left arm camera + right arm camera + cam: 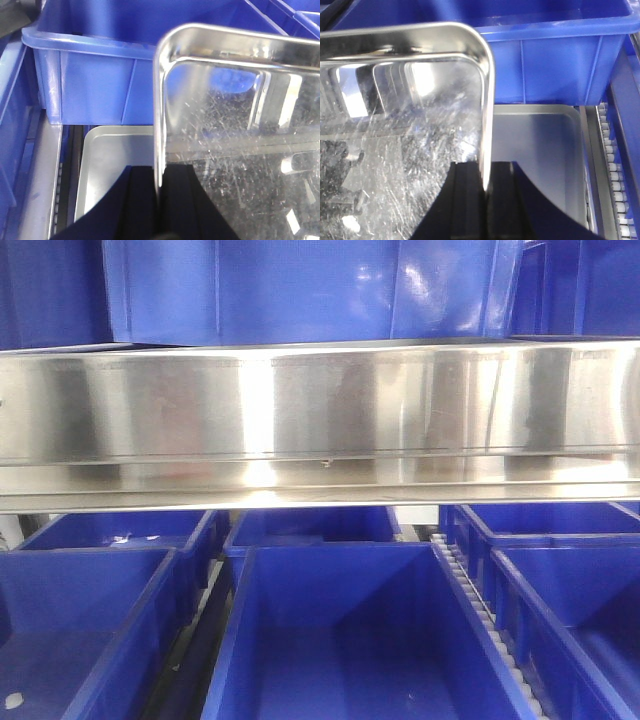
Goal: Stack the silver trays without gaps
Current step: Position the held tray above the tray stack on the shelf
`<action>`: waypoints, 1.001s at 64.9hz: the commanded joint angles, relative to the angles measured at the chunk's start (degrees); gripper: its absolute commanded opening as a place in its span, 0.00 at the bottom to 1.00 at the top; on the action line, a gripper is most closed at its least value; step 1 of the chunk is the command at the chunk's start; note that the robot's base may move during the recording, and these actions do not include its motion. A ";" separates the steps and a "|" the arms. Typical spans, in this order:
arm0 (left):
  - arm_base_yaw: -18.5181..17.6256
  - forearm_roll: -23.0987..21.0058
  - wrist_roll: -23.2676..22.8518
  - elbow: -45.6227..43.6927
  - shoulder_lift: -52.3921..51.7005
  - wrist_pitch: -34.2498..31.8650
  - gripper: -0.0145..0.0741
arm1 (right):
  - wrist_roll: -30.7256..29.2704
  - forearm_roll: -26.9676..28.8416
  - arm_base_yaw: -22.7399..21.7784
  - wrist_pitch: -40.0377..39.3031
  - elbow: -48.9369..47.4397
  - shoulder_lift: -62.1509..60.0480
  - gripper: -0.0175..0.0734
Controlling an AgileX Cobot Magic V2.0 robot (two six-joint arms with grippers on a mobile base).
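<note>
Held tray [240,140]: shiny and heavily scratched, carried above the lower tray [115,160] and covering part of it. Whether the two touch cannot be told.
Lower tray: laid flat, open side up, with a dull grey floor. A bare part of it is seen past the held tray in each wrist view.
Left gripper [159,195]: pinched narrowly on the held tray's rolled rim, with one dark finger [132,200] placed outside the rim over the lower tray and the other placed inside.
Right gripper [486,190]: clamped on the opposite rim in the same way, with its outer finger [507,195] set over the lower tray.
Blue bin [100,75]: stood just behind the lower tray, its wall close to the tray's far rim.
Roller track [612,170]: laid just beside the lower tray, along its right edge.
Shelf rail [320,420]: seen only in the front view, stretched across it above open bins [340,640] — its place relative to the lower tray cannot be told.
</note>
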 commanded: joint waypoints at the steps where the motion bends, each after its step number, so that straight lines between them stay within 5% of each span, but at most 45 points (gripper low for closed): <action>1: 0.14 3.04 -0.39 -0.62 -0.71 -0.69 0.14 | -0.75 -2.38 -0.09 -0.34 -0.52 -0.89 0.12; 27: 0.25 3.02 -0.39 -0.62 -0.36 -2.22 0.14 | -0.75 -3.02 -0.20 -1.83 -0.52 0.54 0.12; 53: 0.28 3.75 -0.39 -0.62 11.98 -1.10 0.14 | -0.75 -4.96 -0.41 -3.35 -0.52 11.16 0.12; 65: 2.62 -1.42 -0.27 -0.62 17.80 -0.33 0.14 | -0.75 -4.96 -1.03 -2.98 -0.52 15.60 0.12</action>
